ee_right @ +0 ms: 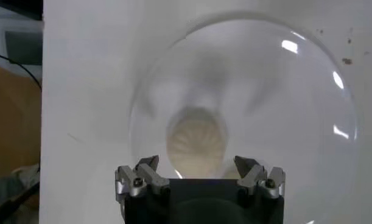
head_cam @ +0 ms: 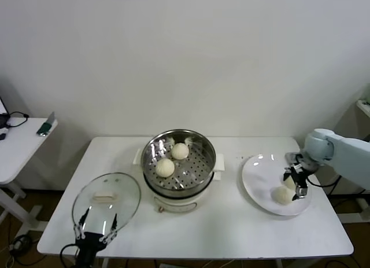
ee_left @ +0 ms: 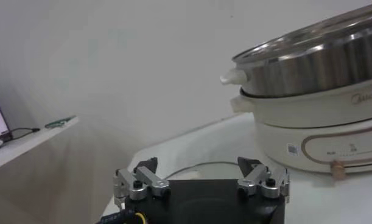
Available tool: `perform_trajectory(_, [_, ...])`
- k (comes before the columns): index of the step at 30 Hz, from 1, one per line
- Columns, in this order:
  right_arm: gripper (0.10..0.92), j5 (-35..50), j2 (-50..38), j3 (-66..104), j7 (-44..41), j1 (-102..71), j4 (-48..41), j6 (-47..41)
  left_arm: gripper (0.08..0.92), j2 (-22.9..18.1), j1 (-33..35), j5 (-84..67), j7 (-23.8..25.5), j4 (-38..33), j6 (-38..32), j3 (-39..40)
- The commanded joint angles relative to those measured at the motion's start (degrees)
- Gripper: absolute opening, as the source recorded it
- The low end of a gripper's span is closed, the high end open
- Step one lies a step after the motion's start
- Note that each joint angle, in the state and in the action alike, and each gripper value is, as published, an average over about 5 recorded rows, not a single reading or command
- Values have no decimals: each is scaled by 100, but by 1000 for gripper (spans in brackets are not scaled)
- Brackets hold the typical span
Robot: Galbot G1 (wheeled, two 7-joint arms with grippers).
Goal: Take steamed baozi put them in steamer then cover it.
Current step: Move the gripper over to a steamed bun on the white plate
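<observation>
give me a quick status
Right gripper open over plate, above a baozi. Left gripper open, idle near lid. Two baozi in steamer. Nothing blocking.

the light is even and soft, coming from above, and the head view is bright with a pale wall [head_cam: 185, 54] and a white desk [head_cam: 231, 221]. shadows are weak: a faint grey one lies under the steamer [head_cam: 178, 158], and a darker zone sits in the lower left corner of the wall. small white glare spots show on the plate [head_cam: 257, 178] and on the steel rim of the steamer. the glass lid [head_cam: 107, 201] gives a mild reflection. in the left wrist view the steamer wall shines in bright bands, and the far background is soft. in the right wrist view the plate has sharp glints, a blurred grey shadow lies above the baozi [ee_right: 196, 141], and the near fingers [ee_right: 262, 178] are in focus.
</observation>
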Motion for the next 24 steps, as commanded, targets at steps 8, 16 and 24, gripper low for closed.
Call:
perform_trajectory(8, [823, -395, 422, 550, 0, -719, -569, 74, 823, -47, 7, 0, 11, 43, -13, -9])
perform_trajectory(16, [820, -510, 506, 617, -63, -747, -695, 186, 823, -43, -13, 0, 10, 76, -17, -10])
perform_trajectory(24, [709, -508, 484, 603, -137, -656, -685, 260, 823, -52, -14, 8, 10, 82, -21, -7])
